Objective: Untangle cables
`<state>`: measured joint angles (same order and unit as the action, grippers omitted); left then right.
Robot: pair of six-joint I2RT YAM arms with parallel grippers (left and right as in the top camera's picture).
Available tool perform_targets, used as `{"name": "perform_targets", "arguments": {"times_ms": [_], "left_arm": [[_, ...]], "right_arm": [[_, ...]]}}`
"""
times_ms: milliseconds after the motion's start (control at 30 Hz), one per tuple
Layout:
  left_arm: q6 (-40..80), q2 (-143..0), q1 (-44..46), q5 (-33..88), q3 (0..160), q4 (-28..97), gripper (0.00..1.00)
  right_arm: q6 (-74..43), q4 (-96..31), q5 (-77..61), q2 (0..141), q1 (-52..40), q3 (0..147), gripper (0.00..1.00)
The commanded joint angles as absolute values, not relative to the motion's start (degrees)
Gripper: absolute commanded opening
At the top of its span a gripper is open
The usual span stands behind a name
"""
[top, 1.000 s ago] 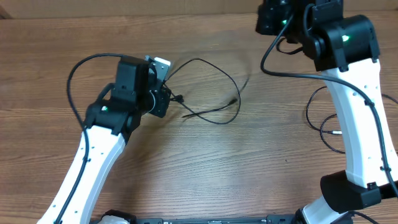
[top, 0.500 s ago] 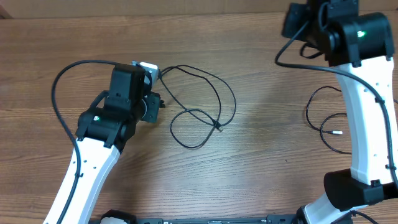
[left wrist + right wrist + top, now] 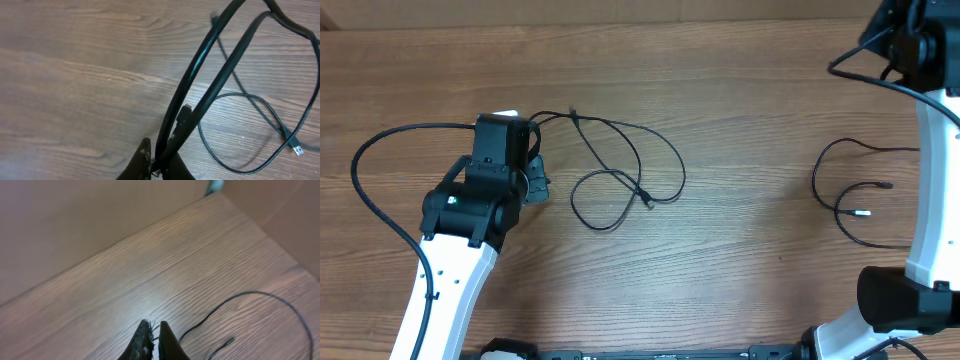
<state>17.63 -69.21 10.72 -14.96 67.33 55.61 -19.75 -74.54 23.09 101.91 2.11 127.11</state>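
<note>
Left claw (image 3: 159, 167) pinches a looped cable (image 3: 642, 195). Its two strands run out from between the fingers and sprawl in coils across the middle of the wooden bench (image 3: 740, 270). Right claw (image 3: 154, 332), fingers pressed together on nothing, hovers at the far right corner near a second cable (image 3: 838, 205), which lies loose and well apart from the first.

Counter (image 3: 740, 280) – brown wood-grain laminate, grain running left to right in the overhead view, with a soft sheen near the middle. A pale strip (image 3: 620, 12) lies along its far edge. From the right wrist, the counter's edge meets a plain tan panel (image 3: 75, 220), and a second tan panel (image 3: 280, 205) closes the corner on the right. Small dark greenish object (image 3: 216, 186) at that corner – too blurred to identify.
</note>
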Motion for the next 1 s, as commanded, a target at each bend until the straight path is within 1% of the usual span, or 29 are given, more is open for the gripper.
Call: {"name": "perform_targets", "arguments": {"times_ms": [0,67,133,167,200,267,367,433,500,533,633,667,700,767,800,833,900,967], "left_arm": [[24.4,-68.3,9.8,-18.1,67.7,56.6,0.15],[25.7,-68.3,9.7,-18.0,67.7,57.1,0.33],[25.8,-68.3,9.7,-17.9,67.7,58.0,0.40],[25.8,-68.3,9.7,-17.9,67.7,58.7,0.45],[25.8,-68.4,9.7,-17.9,67.7,59.3,0.57],[25.8,-68.3,9.7,-17.9,67.7,59.9,0.59],[25.8,-68.3,9.7,-16.6,67.7,60.7,0.58],[25.8,-68.4,9.7,-15.5,67.7,61.1,0.61],[25.8,-68.4,9.8,-14.8,67.7,61.1,0.68],[25.8,-68.4,9.8,-14.5,67.7,61.1,0.74],[25.7,-68.4,9.8,-12.4,67.7,62.0,0.78],[25.7,-68.4,9.8,-11.8,67.7,62.2,0.79],[25.7,-68.5,9.8,-11.1,67.7,62.4,0.80],[25.5,-68.8,9.8,-11.0,67.7,63.2,0.83],[24.0,-69.0,9.8,-11.1,67.6,63.7,0.85],[23.8,-69.3,9.8,-12.6,67.7,64.3,0.88],[24.1,-69.8,9.8,-13.6,67.6,65.1,0.92],[24.5,-70.2,9.6,-13.6,67.6,66.6,0.97]], "right_arm": [[-21.6,-74.1,25.9,100.9,3.7,128.5,0.04],[-19.0,-73.4,21.8,100.9,3.7,128.5,0.04],[-17.8,-73.8,19.8,100.9,3.7,128.5,0.04],[-17.8,-74.0,19.6,100.9,3.7,128.5,0.04],[-17.8,-74.1,18.8,100.9,3.7,128.5,0.04],[-17.6,-74.5,17.3,100.9,3.7,128.5,0.04],[-17.5,-75.2,17.0,100.9,3.7,128.5,0.04],[-17.5,-75.4,17.1,100.9,3.7,128.5,0.04],[-17.5,-75.6,18.5,100.9,3.7,128.5,0.04],[-17.5,-75.5,19.8,100.9,3.7,128.5,0.04],[-17.6,-74.0,25.5,100.9,4.8,128.5,0.04],[-17.6,-73.3,25.4,100.9,5.3,128.5,0.04],[-17.8,-73.1,22.4,100.9,5.7,128.5,0.04],[-17.5,-76.9,-0.5,101.1,5.9,128.2,0.05],[-17.3,-80.9,-12.8,101.7,5.5,127.4,0.14],[-13.8,-83.3,-19.7,102.4,4.7,126.3,0.20],[-8.4,-84.5,-25.3,103.2,2.9,124.0,0.35],[-3.9,-84.6,-25.8,103.7,-0.4,121.0,0.51]]}}
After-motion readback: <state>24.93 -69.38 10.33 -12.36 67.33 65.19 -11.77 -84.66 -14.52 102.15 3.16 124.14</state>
